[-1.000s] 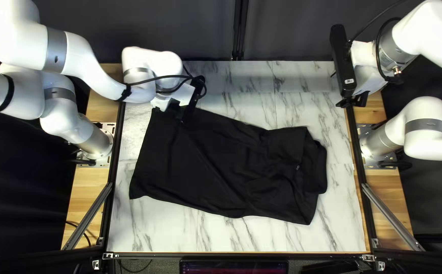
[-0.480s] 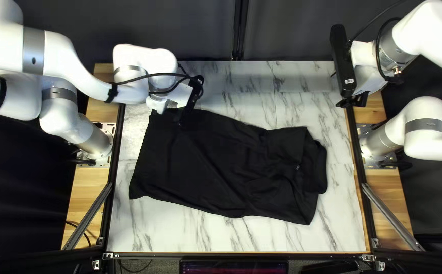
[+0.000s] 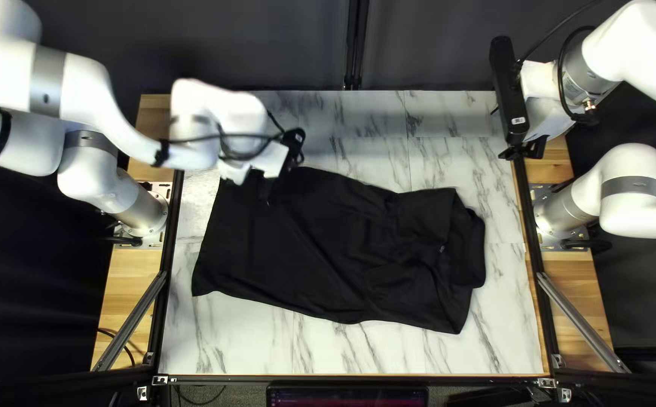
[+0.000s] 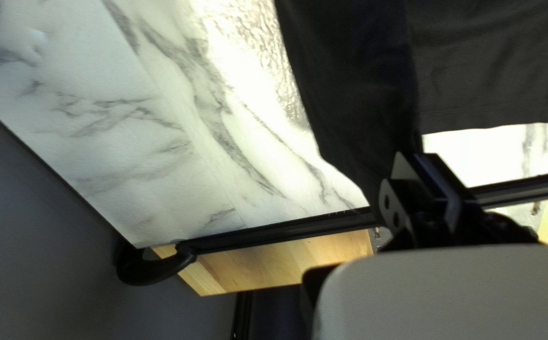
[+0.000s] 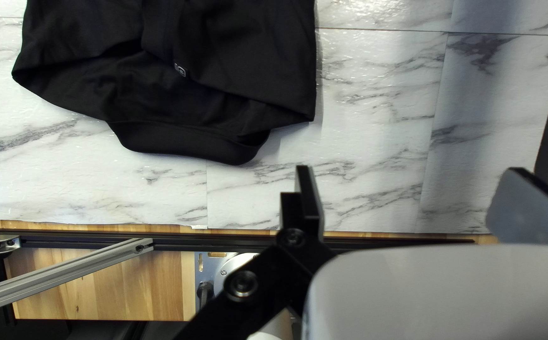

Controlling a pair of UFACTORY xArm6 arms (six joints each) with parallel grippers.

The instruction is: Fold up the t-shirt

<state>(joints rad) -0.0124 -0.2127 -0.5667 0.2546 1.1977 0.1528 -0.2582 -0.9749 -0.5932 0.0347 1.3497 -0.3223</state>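
Marble-patterned table [image 3: 418, 354], backed by a dark curtain [image 3: 282, 45]. One black T-shirt [image 3: 313, 249] lay across the table, its rumpled end toward the right of the top left view. Left pincer [image 3: 269, 193]: clenched on the T-shirt near its far left corner. Right pincer [image 3: 522, 151]: released, its fingers spread, positioned near the table's right edge, apart from the cloth.

Long black t-shirt [image 3: 320, 249]: cloth is looking matt, creasing softly. White, grey-veined, flat bench [image 3: 230, 347]: marble-look top is appearing mostly smooth and glossy, its glare patch near the shirt reading rough and pebbled in the left wrist view. Long tan boards [image 3: 128, 275]: wood is showing grain. Straight grey strut [image 3: 580, 316]: metal is shining dully. Rounded white arm casings [image 3: 633, 215]: surfaces are looking smooth. Dark hanging curtain [image 3: 433, 45]: cloth is appearing matt.
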